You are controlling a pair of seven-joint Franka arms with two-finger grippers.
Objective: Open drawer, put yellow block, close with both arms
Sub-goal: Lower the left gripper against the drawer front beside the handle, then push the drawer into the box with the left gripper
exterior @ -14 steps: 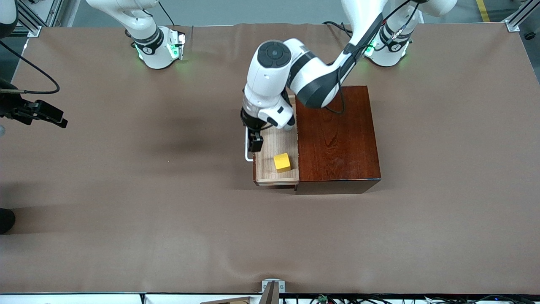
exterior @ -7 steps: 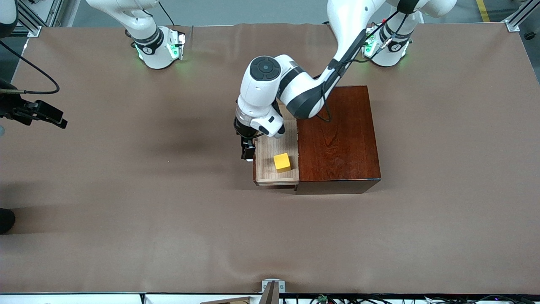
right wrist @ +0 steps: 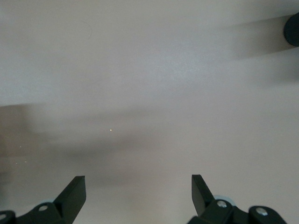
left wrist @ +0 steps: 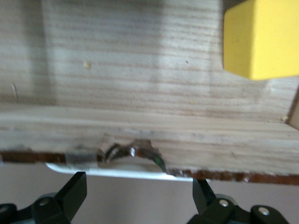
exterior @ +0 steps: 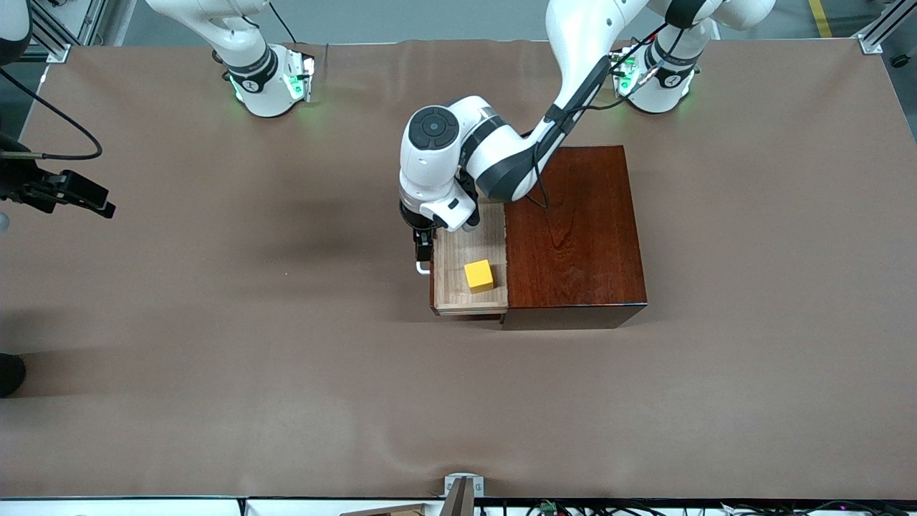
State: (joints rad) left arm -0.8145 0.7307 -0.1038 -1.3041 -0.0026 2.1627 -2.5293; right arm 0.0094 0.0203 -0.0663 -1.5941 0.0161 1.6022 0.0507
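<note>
The drawer stands pulled out of the dark reddish-brown box toward the right arm's end of the table. The yellow block lies on its pale floor, also seen up close in the left wrist view. My left gripper hangs open just outside the drawer's front wall, over the white handle. The handle bar lies just past its fingertips, and nothing is gripped. My right gripper waits open over bare table at the right arm's end, its fingers holding nothing.
The brown table cover spreads around the box. The two arm bases stand along the edge farthest from the front camera. A small metal bracket sits at the nearest table edge.
My left arm has come down over the drawer's handle, which it now mostly covers. The drawer, block and right arm have not moved.
</note>
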